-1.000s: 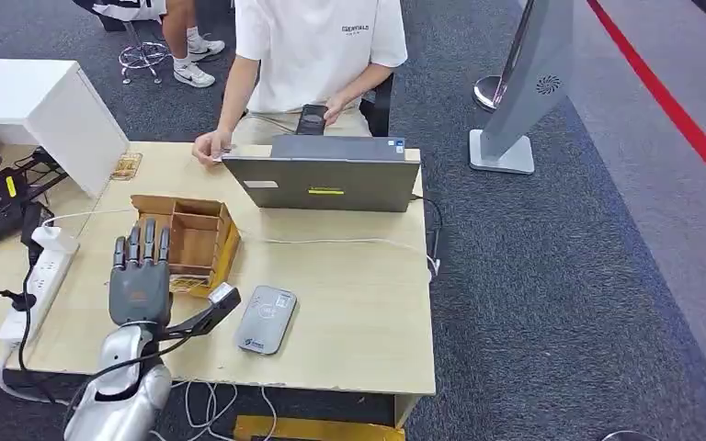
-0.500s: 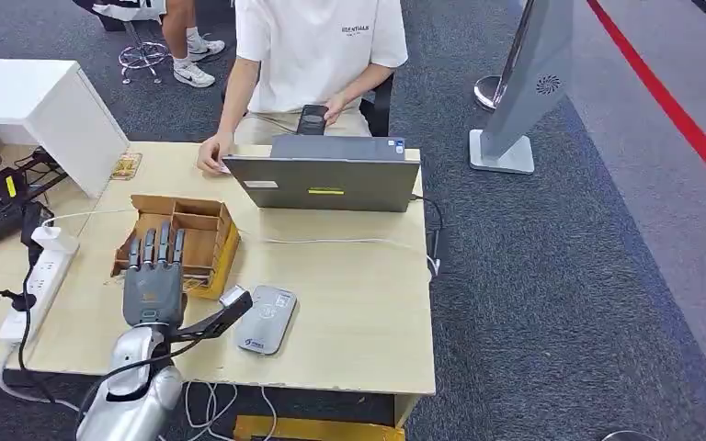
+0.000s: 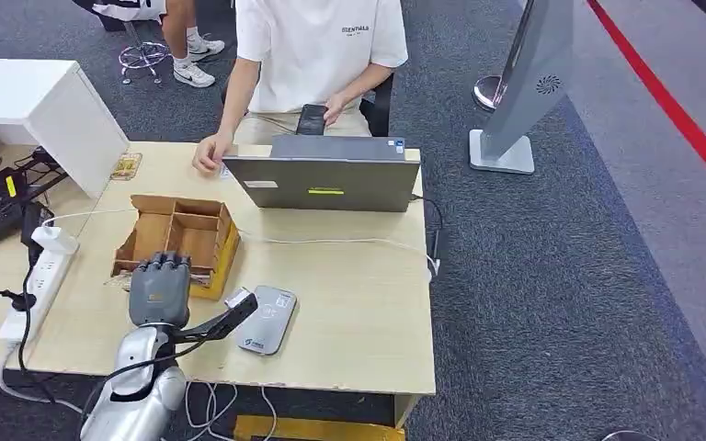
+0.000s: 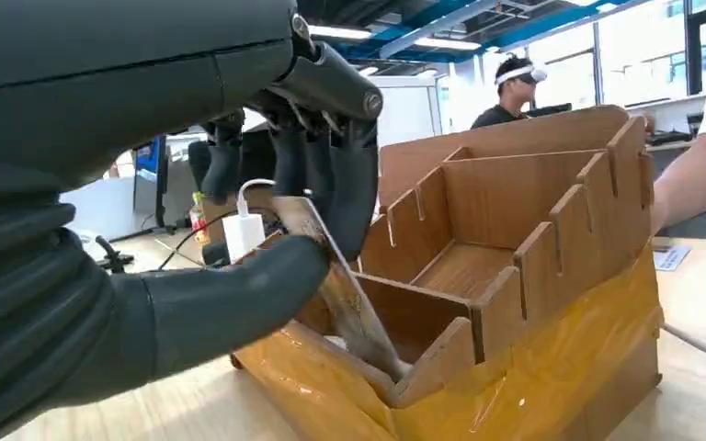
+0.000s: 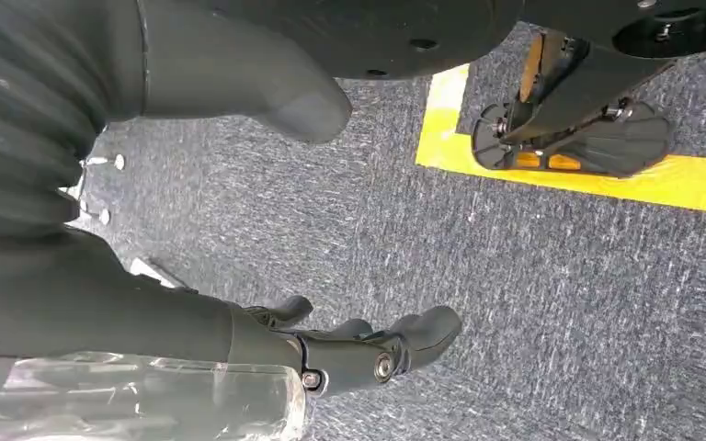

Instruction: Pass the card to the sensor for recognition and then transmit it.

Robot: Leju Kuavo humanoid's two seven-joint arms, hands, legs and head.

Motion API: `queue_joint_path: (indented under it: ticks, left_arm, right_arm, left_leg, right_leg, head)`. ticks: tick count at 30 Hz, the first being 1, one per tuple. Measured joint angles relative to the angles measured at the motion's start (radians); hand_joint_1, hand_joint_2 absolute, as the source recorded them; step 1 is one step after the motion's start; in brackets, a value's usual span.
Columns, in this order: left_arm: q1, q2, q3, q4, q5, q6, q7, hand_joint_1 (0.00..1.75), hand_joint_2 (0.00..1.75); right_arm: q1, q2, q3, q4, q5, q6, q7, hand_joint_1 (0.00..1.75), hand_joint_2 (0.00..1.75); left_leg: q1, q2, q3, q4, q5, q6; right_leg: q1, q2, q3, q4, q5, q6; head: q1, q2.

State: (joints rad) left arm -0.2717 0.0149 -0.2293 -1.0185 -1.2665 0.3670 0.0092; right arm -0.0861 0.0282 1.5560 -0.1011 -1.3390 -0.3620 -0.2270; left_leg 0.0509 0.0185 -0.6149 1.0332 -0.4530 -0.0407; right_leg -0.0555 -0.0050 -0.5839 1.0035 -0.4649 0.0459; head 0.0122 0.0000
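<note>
Card (image 4: 331, 276) pinched by left robot hand (image 4: 239, 211)

Left hand (image 4: 267, 230) pinching; right hand (image 5: 349, 354) hanging, open.

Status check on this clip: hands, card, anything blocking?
Left hand pinching the card in the wooden box. Right hand open, hanging over the floor. Sensor unobstructed beside the box.
</note>
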Motion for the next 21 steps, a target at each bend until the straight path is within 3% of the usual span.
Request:
queue_joint_path:
  ticks: [15, 21]
  left_arm:
    - [-0.008, 0.0, 0.0, 0.011, 0.04, -0.004, 0.009, 1.75, 1.75]
    - [0.015, 0.0, -0.002, -0.103, 0.052, -0.037, 0.018, 1.75, 1.75]
  right_arm:
    - [0.0, 0.0, 0.0, 0.0, -0.003, 0.0, 0.007, 0.0, 1.75]
    - [0.001, 0.0, 0.0, 0.0, -0.021, 0.0, 0.01, 0.0, 1.75]
  left_leg:
    - [0.0, 0.0, 0.0, 0.0, 0.0, 0.0]
    - [0.0, 0.0, 0.0, 0.0, 0.0, 0.0]
  right_leg:
    - [0.0, 0.0, 0.0, 0.0, 0.0, 0.0]
    - [0.0, 0.0, 0.0, 0.0, 0.0, 0.0]
  head:
    - [0.0, 0.0]
    - [0.0, 0.0]
